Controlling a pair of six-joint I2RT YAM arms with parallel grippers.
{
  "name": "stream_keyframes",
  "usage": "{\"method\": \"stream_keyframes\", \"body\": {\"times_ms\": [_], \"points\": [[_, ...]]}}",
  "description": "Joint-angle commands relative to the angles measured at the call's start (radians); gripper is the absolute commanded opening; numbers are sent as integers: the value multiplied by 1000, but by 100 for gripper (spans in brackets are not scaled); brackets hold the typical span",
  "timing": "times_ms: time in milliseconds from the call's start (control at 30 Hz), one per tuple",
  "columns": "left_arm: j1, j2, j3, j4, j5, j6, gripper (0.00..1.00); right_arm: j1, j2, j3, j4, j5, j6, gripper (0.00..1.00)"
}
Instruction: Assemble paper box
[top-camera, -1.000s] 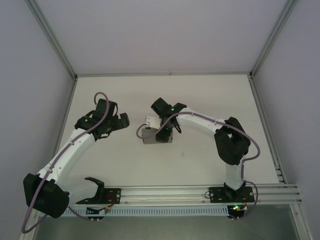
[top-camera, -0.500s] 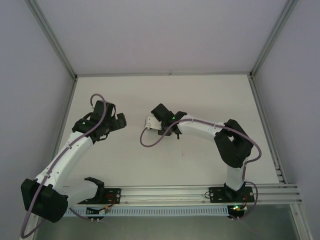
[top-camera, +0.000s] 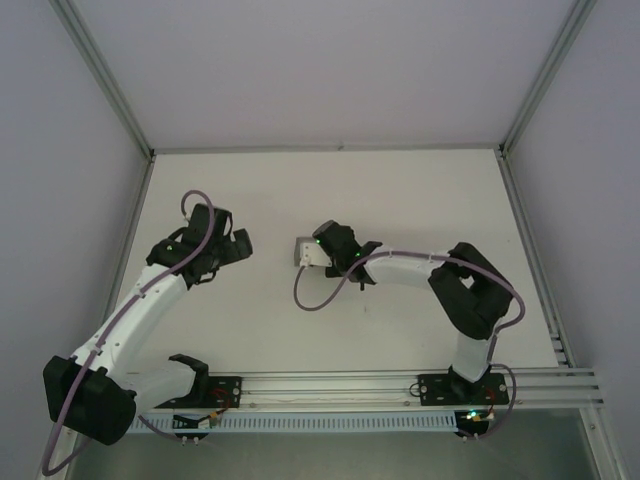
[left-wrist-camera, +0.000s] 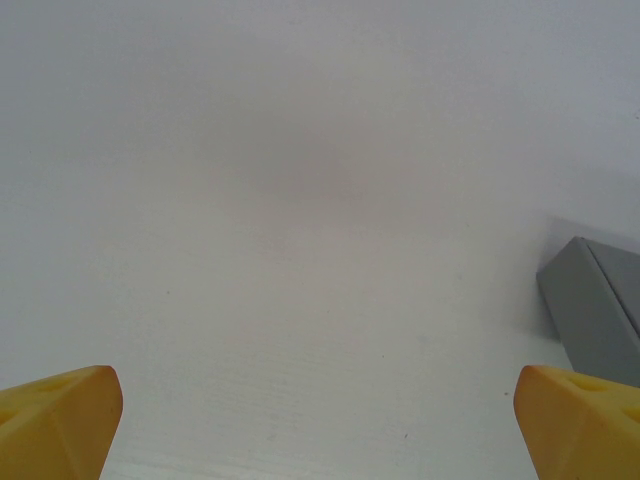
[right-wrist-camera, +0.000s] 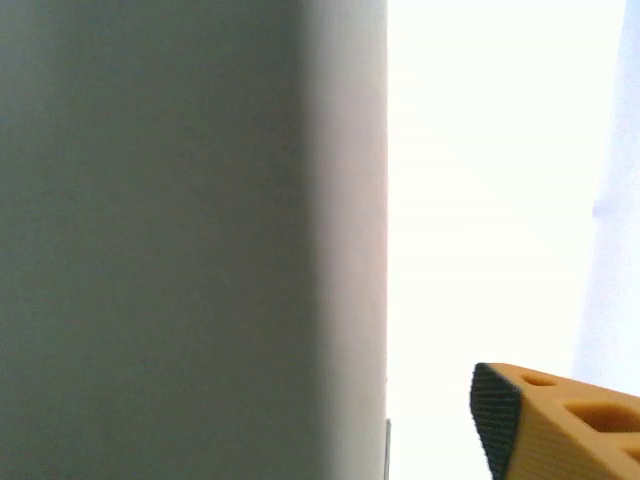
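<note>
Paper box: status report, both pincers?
Left pincer open above the table, apart from the paper box. Right pincer hard against the box, grip unclear. Nothing in the way.

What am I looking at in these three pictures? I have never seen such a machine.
These are two robot arms bolted at the near edge of a white table. One picture looks down from above; the other two come from cameras on the wrists. The left arm holds its jaws open above the table, yellow fingers apart. The right arm reaches a small grey paper box, very close in its wrist view. Whether its jaws grip it, I cannot tell.
</note>
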Motion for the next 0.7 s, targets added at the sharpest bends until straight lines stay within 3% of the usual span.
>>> {"method": "stream_keyframes", "body": {"times_ms": [0, 167, 267, 433, 567, 667], "points": [[9, -15, -21, 17, -15, -4, 100, 9, -83, -17, -79, -71, 43, 88], [13, -19, -46, 61, -7, -4, 100, 12, -176, -10, -273, -159, 168, 100], [18, -26, -45, 95, -15, 12, 100, 13, -243, 8, -369, -199, 256, 100], [59, -44, -37, 201, -9, 37, 100, -19, -415, -20, -320, -329, 413, 100], [106, -27, -72, 329, -55, 85, 100, -153, -504, -39, -220, -279, 674, 100], [154, 1, -176, 549, -99, 170, 100, -312, -536, -92, -146, -221, 877, 100]]}}
